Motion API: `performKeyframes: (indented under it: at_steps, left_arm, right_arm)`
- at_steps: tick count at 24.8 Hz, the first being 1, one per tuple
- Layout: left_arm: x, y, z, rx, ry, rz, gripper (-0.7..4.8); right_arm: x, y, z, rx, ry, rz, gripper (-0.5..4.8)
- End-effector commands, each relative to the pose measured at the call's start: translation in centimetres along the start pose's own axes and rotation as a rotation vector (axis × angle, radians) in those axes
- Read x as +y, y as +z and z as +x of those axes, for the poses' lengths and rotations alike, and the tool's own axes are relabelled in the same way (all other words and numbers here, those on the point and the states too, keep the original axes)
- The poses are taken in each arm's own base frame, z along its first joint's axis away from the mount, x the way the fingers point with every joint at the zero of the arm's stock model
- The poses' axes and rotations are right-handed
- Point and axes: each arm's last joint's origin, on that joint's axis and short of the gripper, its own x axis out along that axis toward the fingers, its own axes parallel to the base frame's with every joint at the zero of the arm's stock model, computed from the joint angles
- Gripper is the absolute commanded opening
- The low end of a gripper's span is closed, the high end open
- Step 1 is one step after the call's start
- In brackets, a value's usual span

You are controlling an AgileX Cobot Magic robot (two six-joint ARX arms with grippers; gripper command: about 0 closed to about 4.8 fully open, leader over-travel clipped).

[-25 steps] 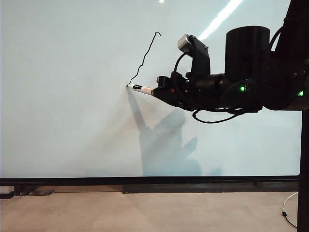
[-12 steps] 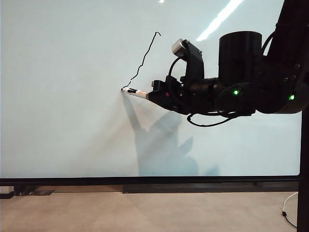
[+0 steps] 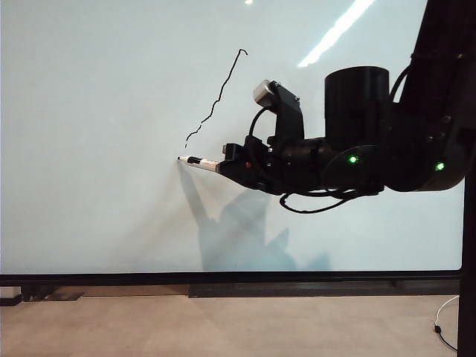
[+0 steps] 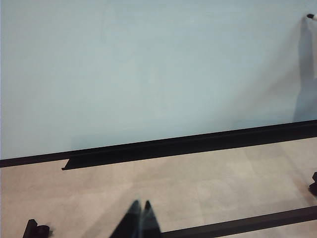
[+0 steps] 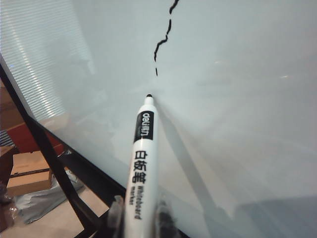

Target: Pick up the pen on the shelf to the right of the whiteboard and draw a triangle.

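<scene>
The whiteboard (image 3: pixel 104 111) fills the exterior view. My right gripper (image 3: pixel 232 166) is shut on the pen (image 3: pixel 201 162), a white marker held roughly level and pointing left. Its black tip sits at the board's surface. One wobbly black stroke (image 3: pixel 222 93) runs from the upper right down to the left, ending in a short dash just above the tip. The wrist view shows the pen (image 5: pixel 143 153) between the fingers (image 5: pixel 117 214) and the stroke (image 5: pixel 163 39) beyond it. My left gripper (image 4: pixel 140 204) hangs shut and empty over the floor, far from the board (image 4: pixel 148 69). The shelf is out of view.
The board's black bottom rail (image 3: pixel 223 279) runs above a beige floor (image 3: pixel 223 327). A white cable (image 3: pixel 443 321) lies at the lower right by a black post (image 3: pixel 468 297). Cardboard boxes (image 5: pixel 25 173) sit beyond the board's edge.
My right gripper has carried the pen down and to the left along the board. The stroke has grown at its lower end by a short broken dash. The left gripper has kept still.
</scene>
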Motion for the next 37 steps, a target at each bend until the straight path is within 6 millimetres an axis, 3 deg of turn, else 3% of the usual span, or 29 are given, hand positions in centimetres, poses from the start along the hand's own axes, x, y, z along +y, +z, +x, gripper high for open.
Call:
performKeyframes:
  at_steps: [1, 37]
  left_arm:
    - [-0.01, 0.08, -0.03, -0.001, -0.004, 0.001, -0.05]
    - [-0.01, 0.08, -0.03, -0.001, -0.004, 0.001, -0.05]
  right_arm:
    - [0.25, 0.34, 0.66, -0.022, 0.01, 0.005, -0.06]
    - [0.54, -0.2, 1.63, 0.043, -0.006, 0.033, -0.06]
